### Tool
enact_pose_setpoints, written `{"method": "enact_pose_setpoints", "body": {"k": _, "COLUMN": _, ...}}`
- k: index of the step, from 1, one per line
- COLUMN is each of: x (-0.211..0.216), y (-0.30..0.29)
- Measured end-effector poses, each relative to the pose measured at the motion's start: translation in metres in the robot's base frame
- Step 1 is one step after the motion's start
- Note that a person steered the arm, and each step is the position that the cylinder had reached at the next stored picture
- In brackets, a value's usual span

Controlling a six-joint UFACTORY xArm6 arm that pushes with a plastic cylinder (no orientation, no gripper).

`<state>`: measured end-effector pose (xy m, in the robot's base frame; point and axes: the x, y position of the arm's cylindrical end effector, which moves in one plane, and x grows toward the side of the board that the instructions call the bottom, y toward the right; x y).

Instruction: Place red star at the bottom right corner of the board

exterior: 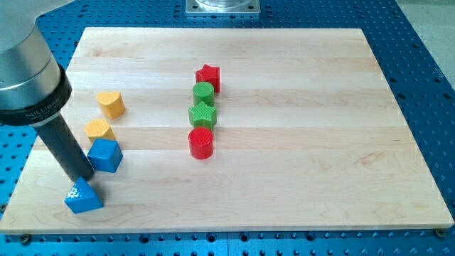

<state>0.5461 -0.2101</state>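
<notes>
Red star [208,76] sits in the upper centre of the frame, at the head of a near-vertical column of four blocks. Directly below it, touching or nearly so, is the green cylinder [203,92], then the green star [202,114], then the red cylinder [201,143]. The star is well apart from the lower right corner of the board [398,178], which is its assigned destination. My judgement: the task is not started as far as the star's placement goes; the whole travel is left.

My tip [84,176] is at the lower left of the frame, far from the red star. It stands between the blue block [105,155], just to its right, and the blue triangular block [82,197], just below it; whether it touches either, I cannot tell. Two yellow blocks lie above: one [99,129] beside the rod, one heart-shaped [110,104] further up.

This rig carries no gripper, only the rod, so nothing is grasped or released.

Remaining, in my estimate: bring the tip round to the star's upper left and push it diagonally down-right, clear of the green cylinder.
</notes>
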Motion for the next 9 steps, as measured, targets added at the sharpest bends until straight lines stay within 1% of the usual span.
{"method": "enact_pose_setpoints", "body": {"k": 2, "x": 0.001, "y": -0.002}}
{"method": "enact_pose_setpoints", "body": {"k": 3, "x": -0.017, "y": -0.043}}
{"method": "enact_pose_setpoints", "body": {"k": 4, "x": -0.088, "y": -0.052}}
{"method": "enact_pose_setpoints", "body": {"k": 5, "x": -0.123, "y": -0.042}}
{"method": "enact_pose_setpoints", "body": {"k": 7, "x": -0.137, "y": -0.042}}
{"method": "enact_pose_setpoints", "body": {"k": 8, "x": -0.164, "y": -0.029}}
{"method": "enact_pose_setpoints", "body": {"k": 9, "x": -0.166, "y": -0.005}}
